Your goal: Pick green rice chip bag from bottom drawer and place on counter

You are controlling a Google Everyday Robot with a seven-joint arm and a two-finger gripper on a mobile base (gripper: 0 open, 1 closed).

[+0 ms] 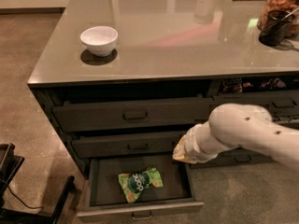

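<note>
The green rice chip bag (139, 183) lies flat on the dark floor of the open bottom drawer (140, 211), near its middle. My white arm comes in from the right. The gripper (183, 154) at its end hangs over the drawer's back right corner, above and to the right of the bag and apart from it. The gripper is in plain view. The glossy grey counter (187, 36) spans the top of the cabinet.
A white bowl (99, 39) stands on the counter's left part. A dark cup (275, 27) and a jar (280, 3) stand at its far right. Two upper drawers (133, 116) are slightly pulled out. A black frame (18, 190) stands on the floor at the lower left.
</note>
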